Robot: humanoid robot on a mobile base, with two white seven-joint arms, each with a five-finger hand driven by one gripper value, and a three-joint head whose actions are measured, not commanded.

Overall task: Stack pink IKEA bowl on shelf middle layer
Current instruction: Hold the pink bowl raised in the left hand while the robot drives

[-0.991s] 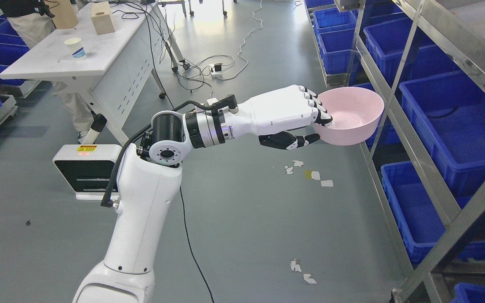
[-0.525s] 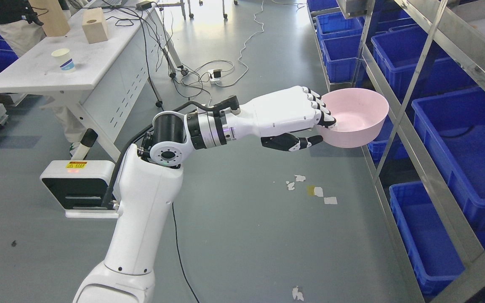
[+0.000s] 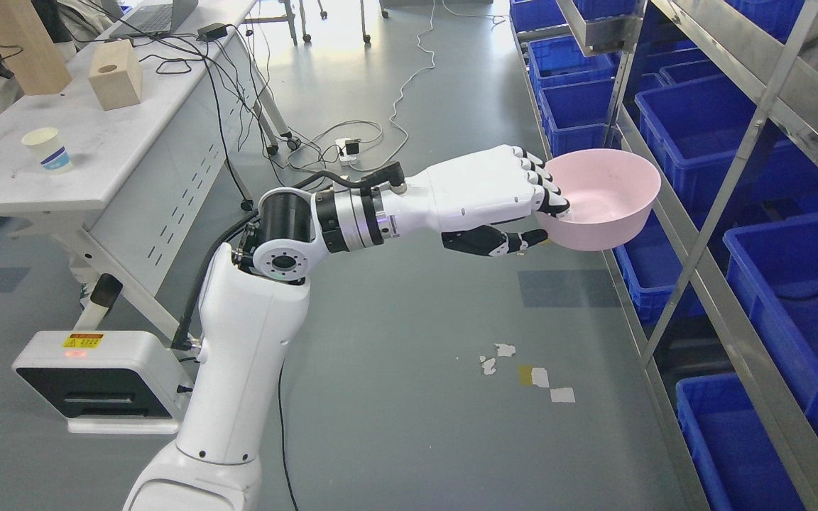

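Note:
My left hand (image 3: 542, 213) reaches out to the right at mid-height and is shut on the near rim of a pink bowl (image 3: 608, 199), fingers inside and thumb under the wall. The bowl is held upright in the air, level, just in front of the metal shelf rack (image 3: 728, 184) on the right. Its far side overlaps the rack's slanted upright post. The right arm does not show.
Blue bins (image 3: 693, 121) fill the rack's layers, several more stand along the far aisle. A white table (image 3: 96, 156) at left carries a paper cup (image 3: 47, 150), wooden blocks and cables. A white base unit (image 3: 96, 380) sits on the grey floor; paper scraps (image 3: 526, 369) lie below the bowl.
The background has shifted down and spread outward, so the camera has moved. The hand with the bowl keeps about the same place in the picture, a little nearer the rack.

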